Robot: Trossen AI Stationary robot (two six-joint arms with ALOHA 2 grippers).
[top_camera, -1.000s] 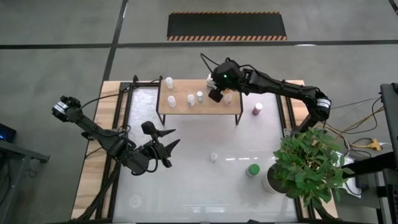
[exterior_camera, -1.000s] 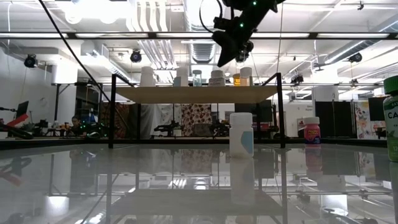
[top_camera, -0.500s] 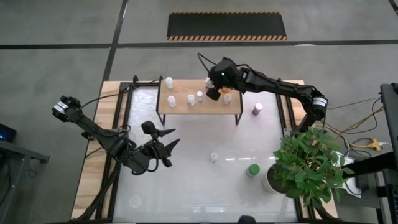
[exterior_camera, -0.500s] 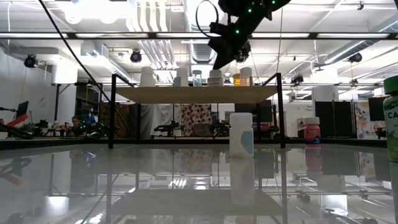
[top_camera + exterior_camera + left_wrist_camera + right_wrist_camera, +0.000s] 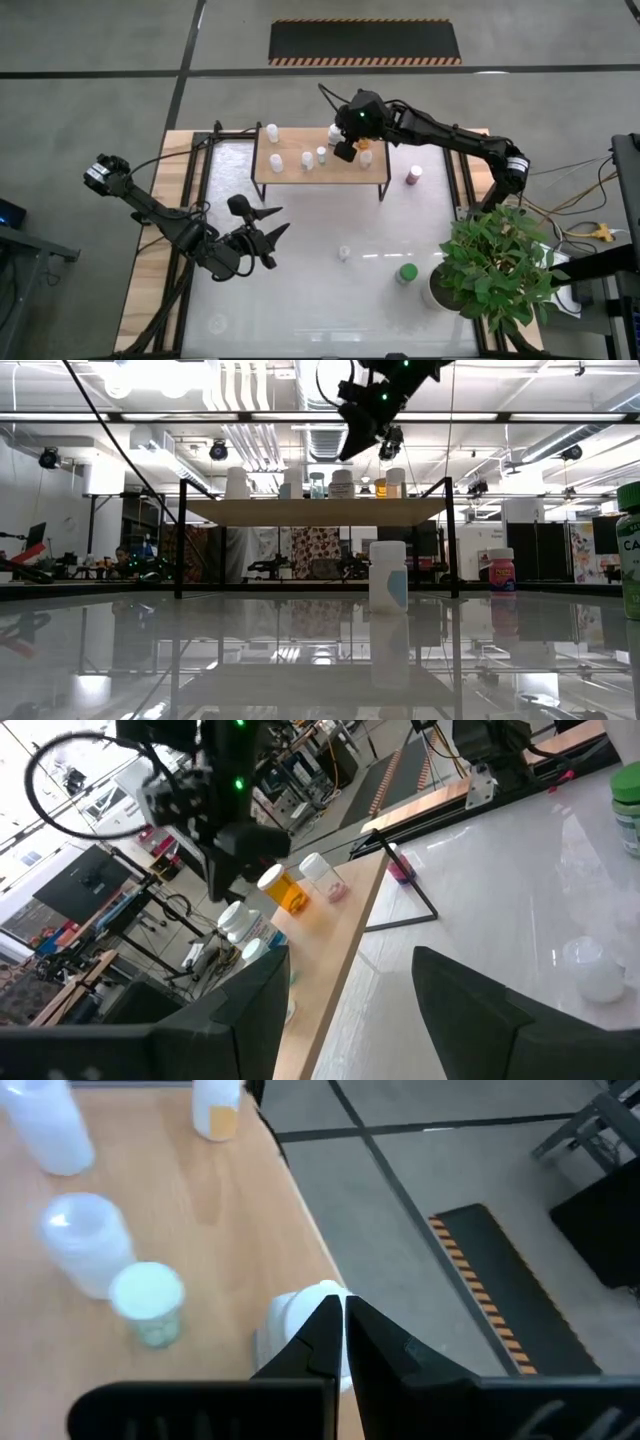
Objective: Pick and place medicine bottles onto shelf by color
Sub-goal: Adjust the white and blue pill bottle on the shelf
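High view: the right gripper is moving over the right part of the shelf, in among several bottles, so one careless swing and a neighbour gets knocked off the board. The pink-maroon bottle, a white bottle and the green bottle are left on the table.

Low view: the gripper hangs just above the bottle caps, so a low retreat could clip them.

Left wrist view: the left gripper is held spread and empty, well apart from the shelf; the orange bottle is seen near the shelf edge.

Right wrist view: the fingers are pressed together, with nothing between them, and a white-capped bottle sits right behind them, easily toppled.
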